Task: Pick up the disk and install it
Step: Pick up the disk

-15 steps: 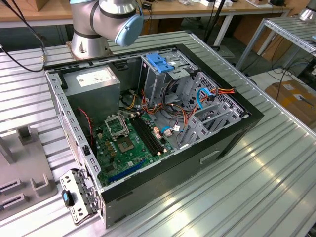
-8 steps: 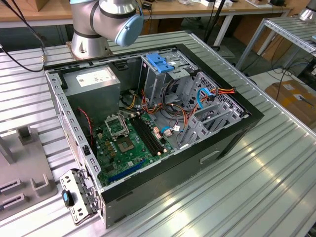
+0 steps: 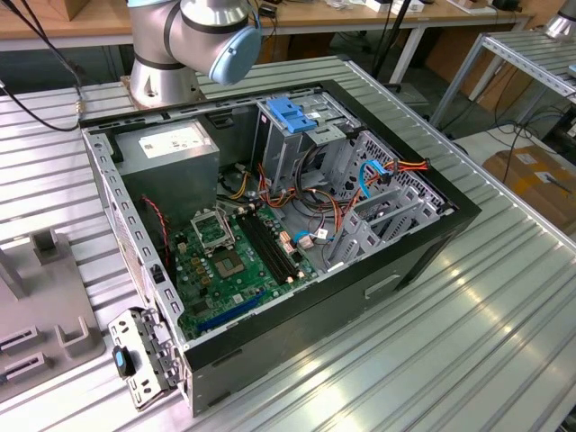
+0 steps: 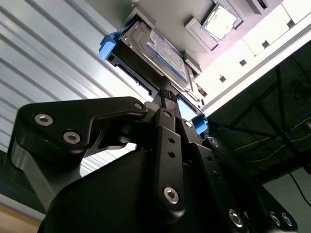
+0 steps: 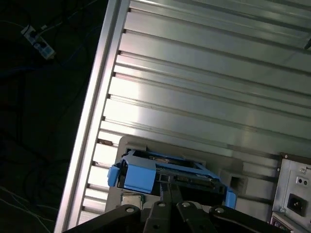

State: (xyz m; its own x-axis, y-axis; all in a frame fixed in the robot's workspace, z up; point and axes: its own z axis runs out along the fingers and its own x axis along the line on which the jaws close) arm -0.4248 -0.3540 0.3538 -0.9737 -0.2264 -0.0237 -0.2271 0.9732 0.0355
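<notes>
- While it rests on a pale grey holder [image 5: 141,144], the flat silver-grey disk [image 4: 156,46] shows a white-and-blue label and bright blue rails.
- Black metal gripper [image 4: 166,93] is above the disk at that holder; its grip cannot be told.

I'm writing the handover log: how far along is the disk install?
Done: in the second wrist view the gripper is above the disk. Under way: the disk rests on a grey holder in the first wrist view, seemingly unlifted; grip unclear. Left: it is not yet in the open computer case in the exterior view.
</notes>
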